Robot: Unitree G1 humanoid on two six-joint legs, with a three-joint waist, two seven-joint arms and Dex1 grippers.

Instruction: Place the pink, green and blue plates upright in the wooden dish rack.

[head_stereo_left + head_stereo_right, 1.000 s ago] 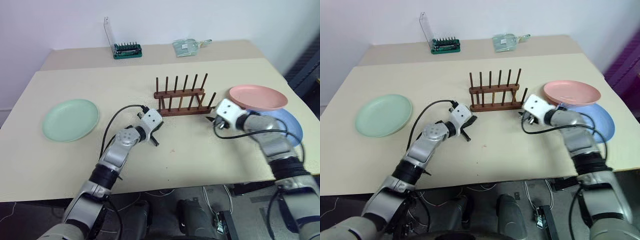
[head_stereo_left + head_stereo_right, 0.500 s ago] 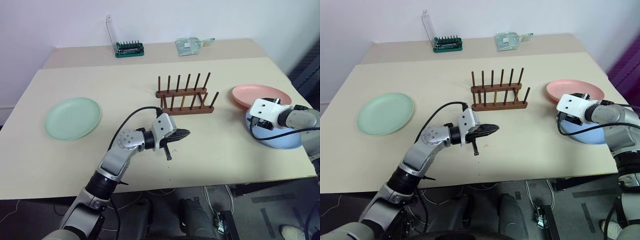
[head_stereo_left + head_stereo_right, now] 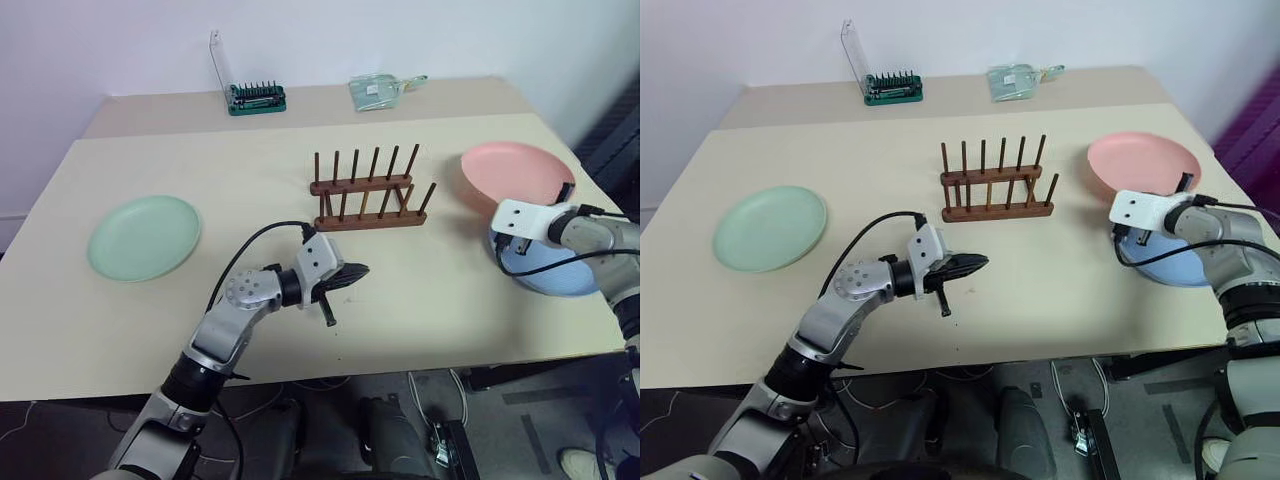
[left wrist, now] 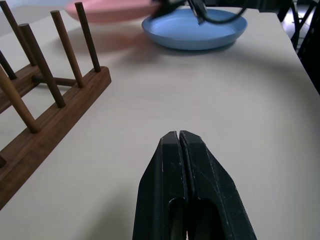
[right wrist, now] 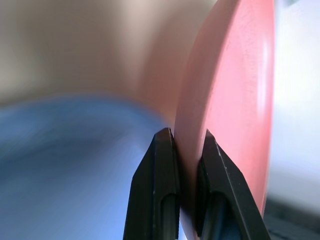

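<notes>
blue plate (image 3: 560, 270) partly hidden by right pincer (image 5: 186, 137), pink plate (image 5: 235, 100) cropped

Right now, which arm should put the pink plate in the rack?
Right. The right gripper is already shut on the pink plate rim, tilting it above the blue plate. The left gripper is shut and empty, in front of the wooden dish rack.

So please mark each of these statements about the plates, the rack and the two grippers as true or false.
1. The right gripper is shut on the pink plate. True.
2. The green plate stands in the wooden dish rack. False: it lies flat on the table, and the rack holds nothing.
3. The left gripper is shut and holds nothing. True.
4. The blue plate lies beside the green plate. False: it lies beside the pink one.
</notes>
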